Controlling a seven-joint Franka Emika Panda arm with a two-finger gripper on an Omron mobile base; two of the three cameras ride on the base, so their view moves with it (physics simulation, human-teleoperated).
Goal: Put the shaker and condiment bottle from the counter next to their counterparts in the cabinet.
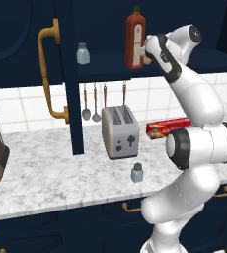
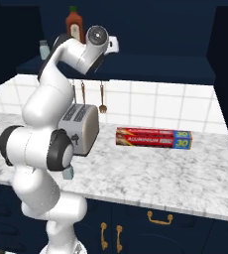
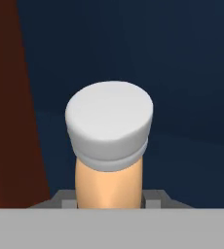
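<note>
Up in the cabinet [image 1: 31, 29], your gripper [image 1: 147, 52] is pinching the condiment bottle [image 3: 109, 160] just right of the tall sauce bottle [image 1: 135, 42]. If you release it tilted, it may knock that bottle over. Remember, the shaker [image 1: 137, 173] waits on the counter [image 1: 51, 173].

Marbled stone counter [image 1: 51, 173], brushed-metal toaster [image 1: 119, 132], glossy brass cabinet handle [image 1: 49, 74].

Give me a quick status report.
Gripper shut on small tan-orange white-capped bottle, beside tall red-brown bottle. Teal-tinted glass shaker on marbled counter.
</note>
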